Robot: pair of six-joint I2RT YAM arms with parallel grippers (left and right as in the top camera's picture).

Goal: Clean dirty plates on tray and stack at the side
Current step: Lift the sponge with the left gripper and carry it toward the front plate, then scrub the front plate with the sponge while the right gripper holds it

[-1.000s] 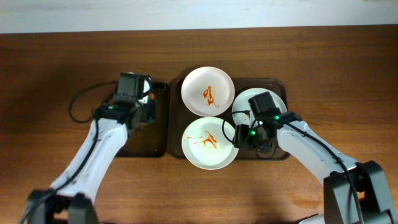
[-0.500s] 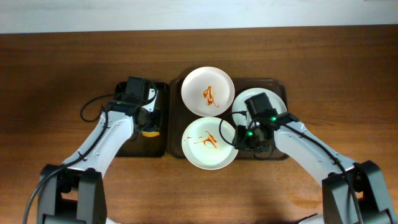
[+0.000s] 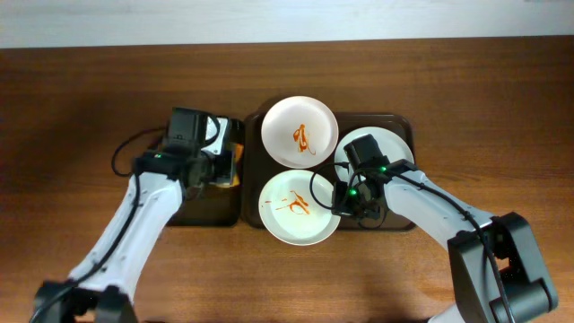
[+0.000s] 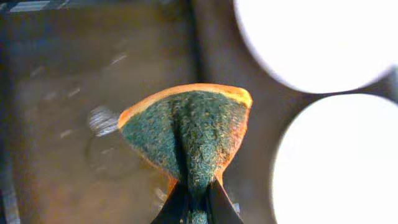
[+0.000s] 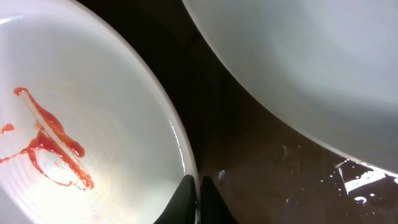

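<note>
Pinched nearly together, the left gripper's jaws hold a sponge by its folded lower end. It fans out above them, with the green scouring face toward my wrist camera and an orange edge along the top. Beneath it I see the dark floor of the black tray, with a few glinting spots on it.

The right gripper's jaws are also drawn close, with only a thin gap, and they nip the right rim of the lower plate. Red-orange sauce squiggles lie across the left of that plate's bowl.

On the overhead view, this plate sits at lower centre of the frame, and its bottom edge reaches past the brown tray onto the wood. The upper plate sits just above it at top centre, carries its own orange squiggle, and overhangs the tray's upper left corner. The right-hand plate lies on the tray at right of centre, pale and half covered by my right arm. What I can see of it looks plain.

The black tray lies just left of the brown one, under my left arm. Both rest on a brown wooden table with grain running side to side. A white strip runs along the top of the frame.
</note>
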